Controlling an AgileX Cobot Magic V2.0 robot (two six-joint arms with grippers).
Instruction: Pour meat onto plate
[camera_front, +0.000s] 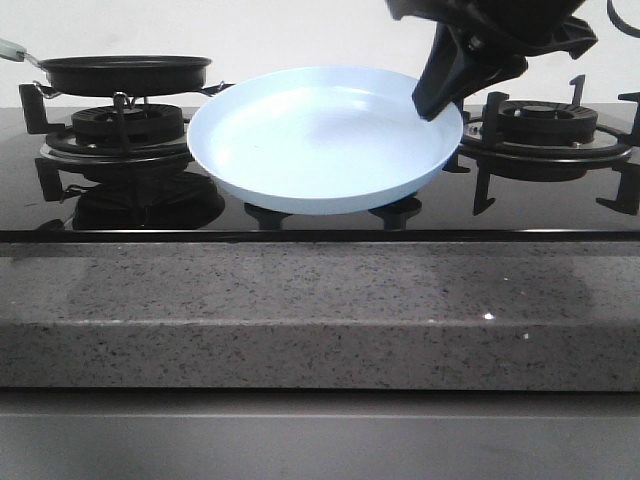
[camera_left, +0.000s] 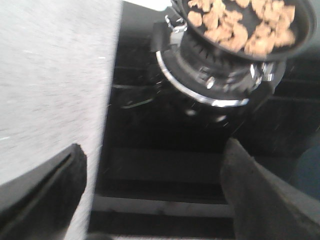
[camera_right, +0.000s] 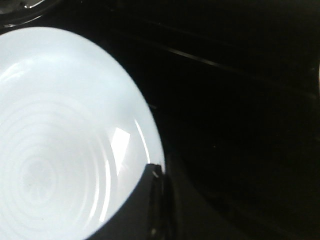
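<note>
The pale blue plate (camera_front: 320, 140) hangs over the middle of the stove, tipped toward the camera. My right gripper (camera_front: 437, 98) is shut on its right rim. In the right wrist view one dark finger (camera_right: 155, 200) lies over the edge of the plate (camera_right: 60, 150); the other finger is hidden. The meat (camera_left: 240, 25), many small orange-brown pieces, lies in the black frying pan (camera_left: 302, 37) on the left burner. In the front view the pan (camera_front: 125, 72) hides the meat behind its rim. My left gripper (camera_left: 154, 150) is open and empty, short of the pan, over the stove's front edge.
The pan sits on the left burner grate (camera_front: 110, 130), and its pale handle (camera_front: 12, 47) points left. A second burner (camera_front: 540, 125) stands at the right. A speckled grey stone counter (camera_front: 320, 310) runs along the front of the black glass stove top (camera_front: 560, 215).
</note>
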